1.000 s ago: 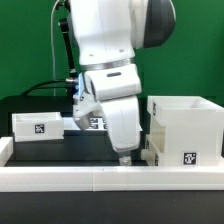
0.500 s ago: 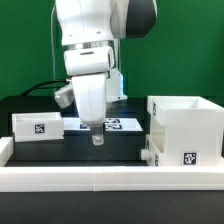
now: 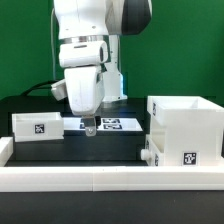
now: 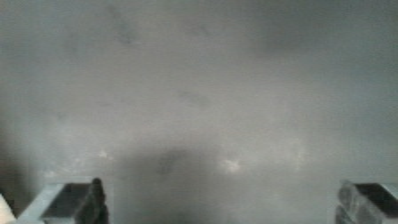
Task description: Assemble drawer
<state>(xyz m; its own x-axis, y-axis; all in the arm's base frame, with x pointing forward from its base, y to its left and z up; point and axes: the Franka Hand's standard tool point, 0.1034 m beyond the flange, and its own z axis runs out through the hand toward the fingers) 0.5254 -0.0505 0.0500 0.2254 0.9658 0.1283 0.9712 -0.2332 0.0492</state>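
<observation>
My fingers (image 3: 90,129) hang spread and empty, pointing straight down over the dark surface (image 3: 118,147), just in front of the marker board (image 3: 110,124). In the wrist view I see both fingers (image 4: 75,203) at the far edges of the picture with only bare, blurred surface (image 4: 214,100) between them, so I hold nothing.

The drawer is partly assembled, with one tray still apart. A shallow tray (image 3: 38,126) sits toward the exterior view's left, its tag facing the camera, near me but not touching. The tall housing (image 3: 186,128) stands well apart toward the exterior view's right, its opening upward as far as I can tell. A lower tray with a round knob sits partly inside it.

I judge the step in hand to be fetching the tray, the part closest to me. To do it well, I should move across until one thin wall lies squarely between my fingers, come down straight without nudging the tray along the surface, and close on the wall near its middle so the tray hangs level. I should also keep clear of the white rail (image 3: 100,177) in front.
</observation>
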